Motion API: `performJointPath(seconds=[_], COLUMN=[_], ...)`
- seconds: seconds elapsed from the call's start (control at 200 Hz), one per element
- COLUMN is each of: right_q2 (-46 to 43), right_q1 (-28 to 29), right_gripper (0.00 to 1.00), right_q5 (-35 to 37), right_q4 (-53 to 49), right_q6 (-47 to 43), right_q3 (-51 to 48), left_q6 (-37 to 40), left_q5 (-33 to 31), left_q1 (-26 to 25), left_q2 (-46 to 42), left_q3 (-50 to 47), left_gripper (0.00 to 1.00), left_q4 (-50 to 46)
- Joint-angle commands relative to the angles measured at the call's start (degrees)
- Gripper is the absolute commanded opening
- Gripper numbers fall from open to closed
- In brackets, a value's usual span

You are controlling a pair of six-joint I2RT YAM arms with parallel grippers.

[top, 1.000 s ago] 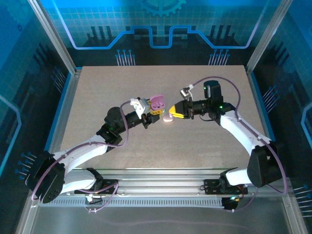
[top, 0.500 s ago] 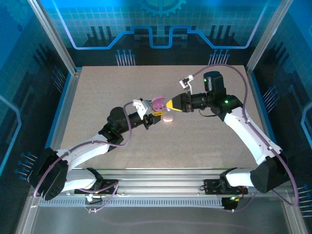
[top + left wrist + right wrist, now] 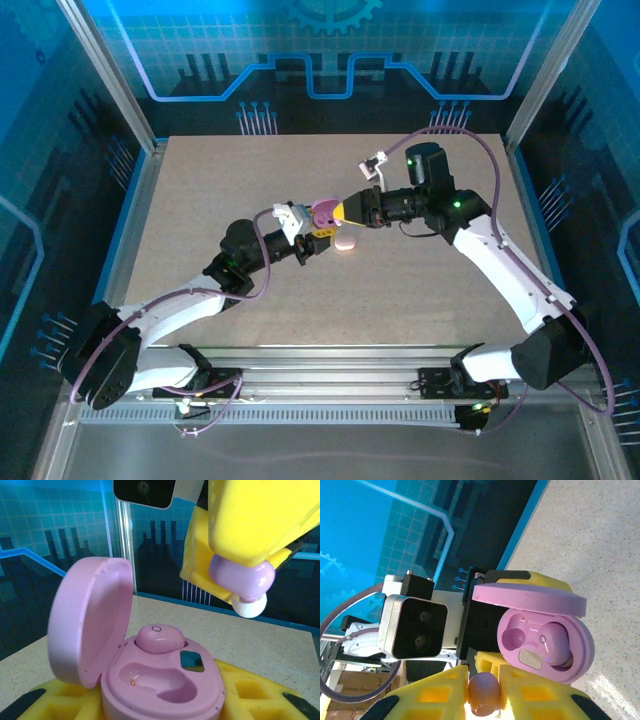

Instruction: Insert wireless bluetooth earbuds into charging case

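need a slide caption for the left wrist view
Right gripper holds a lilac earbud above the open pink charging case, a pink earbud already seated, the near slot empty.

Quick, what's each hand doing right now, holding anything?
Left hand: shut on the open case.
Right hand: shut on an earbud.

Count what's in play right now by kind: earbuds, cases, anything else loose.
Earbuds: 2, a seated earbud in the case and a held earbud in the right gripper
Lilac case: 1, open, in the left gripper
Pale oval piece: 1, on the table, too small to identify
Total: 4
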Motion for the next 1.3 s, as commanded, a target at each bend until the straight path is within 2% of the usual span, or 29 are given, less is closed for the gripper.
performJointPath(seconds=[0.0,1.296], right_q2=[0.4,2.8], right_q1=[0.9,4.5], right_gripper=[0.23,0.23], right_q5=[1.3,9.4], right_q4=[-2.0,-3.5], right_q6=[-1.5,-1.3], right_q3=[2.0,5.8], left_q6=[-0.8,-2.6], left_q5=[1.1,2.7], left_q1=[-0.5,-0.5], left_q2=[0.8,0.8], left_q3=[0.6,0.9], left_gripper=[0.40,0.40], left_q4=[2.7,4.3])
